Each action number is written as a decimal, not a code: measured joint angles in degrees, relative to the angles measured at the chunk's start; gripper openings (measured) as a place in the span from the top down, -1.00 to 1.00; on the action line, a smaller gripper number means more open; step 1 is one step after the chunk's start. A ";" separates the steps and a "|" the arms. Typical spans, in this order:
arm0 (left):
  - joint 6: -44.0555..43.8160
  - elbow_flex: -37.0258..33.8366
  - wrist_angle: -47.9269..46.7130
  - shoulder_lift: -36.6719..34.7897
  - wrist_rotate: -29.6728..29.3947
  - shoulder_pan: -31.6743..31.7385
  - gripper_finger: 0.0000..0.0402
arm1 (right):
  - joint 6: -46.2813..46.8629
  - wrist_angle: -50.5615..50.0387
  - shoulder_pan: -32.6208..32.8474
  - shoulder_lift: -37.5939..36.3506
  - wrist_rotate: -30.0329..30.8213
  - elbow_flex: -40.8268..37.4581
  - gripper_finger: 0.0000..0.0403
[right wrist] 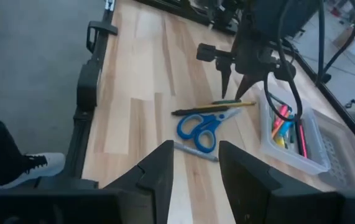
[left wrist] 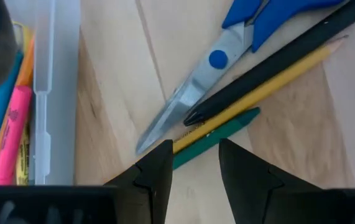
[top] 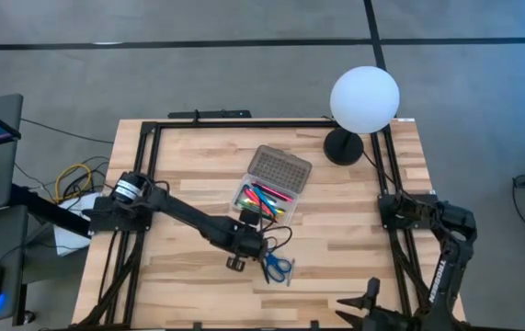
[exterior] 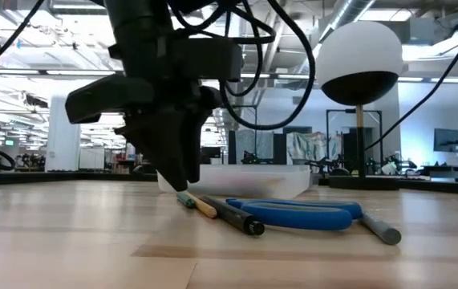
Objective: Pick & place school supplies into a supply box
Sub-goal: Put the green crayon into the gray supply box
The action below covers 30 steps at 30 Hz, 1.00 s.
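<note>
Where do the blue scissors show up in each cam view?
High: scissors lower centre, just below the left gripper.
Low: blue handles lying centre-right on the table.
Left wrist: blade and handle at top centre.
Right wrist: centre.
Shared landmark: the clear supply box beside them.

Even, bright overhead light falls on the table, and shadows there are faint and soft. In the level view the ceiling lights of the room behind glare white, so the left gripper shows as a dark silhouette against them. The close wrist picture is soft: the scissors and pencils are slightly blurred, and the dark fingers lack detail.
</note>
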 joint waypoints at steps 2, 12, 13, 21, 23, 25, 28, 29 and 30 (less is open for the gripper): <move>0.18 0.00 0.00 0.00 0.19 0.64 0.38 | -0.07 0.18 -0.10 0.00 -0.01 0.00 0.40; 0.52 0.09 0.11 0.72 3.77 1.57 0.38 | -0.13 0.71 -1.20 0.00 -0.72 0.00 0.40; 0.78 0.07 -0.15 1.15 4.12 1.58 0.38 | -0.13 0.73 -1.39 0.00 -0.80 0.00 0.40; 1.11 0.40 -0.56 3.63 4.69 1.63 0.37 | -0.23 1.18 -1.74 0.00 -0.89 0.00 0.40; 0.63 0.38 -1.04 3.68 4.78 1.63 0.37 | -0.24 1.19 -1.74 0.00 -0.91 0.00 0.40; -0.42 0.48 -2.09 3.76 4.99 1.63 0.38 | -0.20 1.19 -1.74 0.00 -0.93 0.00 0.40; -2.48 0.61 -3.73 3.83 6.72 1.70 0.38 | -0.20 1.19 -1.74 0.00 -0.95 0.00 0.40; -3.52 0.59 -3.99 3.85 7.41 1.72 0.38 | -0.20 1.19 -1.74 0.00 -0.95 0.00 0.40; -4.45 0.59 -4.31 3.85 8.23 1.74 0.38 | -0.20 1.28 -1.74 0.00 -0.95 0.00 0.40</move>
